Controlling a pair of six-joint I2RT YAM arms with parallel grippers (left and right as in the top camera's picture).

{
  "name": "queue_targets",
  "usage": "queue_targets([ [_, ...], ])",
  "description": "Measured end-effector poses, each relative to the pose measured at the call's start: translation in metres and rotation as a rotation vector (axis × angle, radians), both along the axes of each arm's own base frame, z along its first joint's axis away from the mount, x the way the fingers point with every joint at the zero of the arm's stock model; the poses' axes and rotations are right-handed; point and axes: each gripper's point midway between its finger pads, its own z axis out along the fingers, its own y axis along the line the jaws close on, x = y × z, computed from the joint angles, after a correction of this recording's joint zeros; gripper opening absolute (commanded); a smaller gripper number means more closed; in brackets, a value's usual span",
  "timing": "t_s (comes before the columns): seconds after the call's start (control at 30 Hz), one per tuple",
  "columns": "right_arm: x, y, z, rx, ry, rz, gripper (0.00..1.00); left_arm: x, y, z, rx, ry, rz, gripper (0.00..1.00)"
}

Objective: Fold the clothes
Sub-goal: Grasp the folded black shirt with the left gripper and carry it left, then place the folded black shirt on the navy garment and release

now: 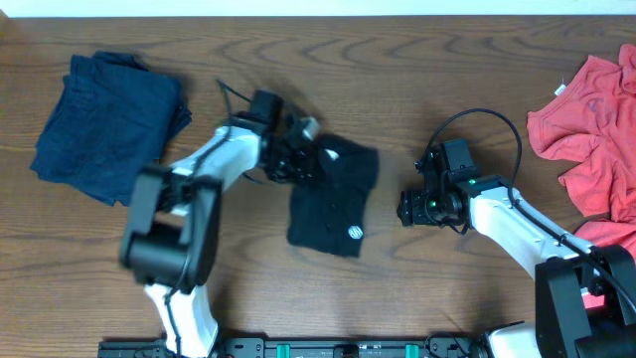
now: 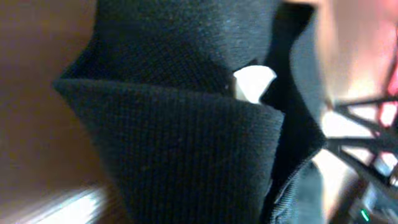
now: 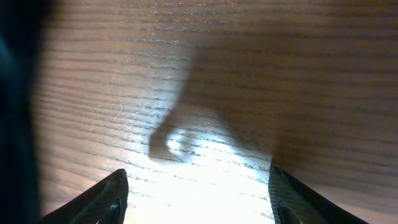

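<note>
The black shirt [image 1: 333, 204] lies folded small in the middle of the table, with a small white logo near its front edge. My left gripper [image 1: 296, 159] is at the shirt's upper left edge, shut on a fold of it. In the left wrist view, black fabric [image 2: 186, 143] fills the frame and hides the fingers; a white tag [image 2: 254, 83] peeks out. My right gripper [image 1: 407, 207] hovers open over bare wood just right of the shirt. Its two fingers [image 3: 99, 202] have nothing between them, and the shirt's dark edge [image 3: 15, 93] shows at the left.
A folded navy-blue garment [image 1: 109, 124] lies at the back left. A crumpled coral-red garment [image 1: 596, 129] is heaped at the right edge, beside the right arm's base. The wooden table [image 1: 457, 89] holds the black shirt between them.
</note>
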Motion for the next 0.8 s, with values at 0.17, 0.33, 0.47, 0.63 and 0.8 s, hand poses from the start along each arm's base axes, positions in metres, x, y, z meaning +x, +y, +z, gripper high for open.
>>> queue_targets([
  [0.17,0.000,-0.003,-0.001,-0.017,-0.002,-0.002,0.71,0.047,0.065,0.077,0.089,-0.248,0.231,0.06],
  [0.33,0.001,-0.005,-0.001,-0.027,-0.005,-0.004,0.71,0.067,0.144,0.156,0.160,-0.467,0.490,0.06],
  [0.47,0.001,-0.005,-0.001,-0.029,-0.005,-0.004,0.71,0.072,0.197,0.188,0.199,-0.559,0.649,0.06],
  [0.63,0.001,-0.005,-0.001,-0.032,-0.005,-0.005,0.72,0.080,0.246,0.200,0.210,-0.595,0.804,0.06],
  [0.8,0.001,-0.008,-0.001,-0.044,-0.007,-0.009,0.72,0.083,0.286,0.212,0.226,-0.644,0.912,0.06],
])
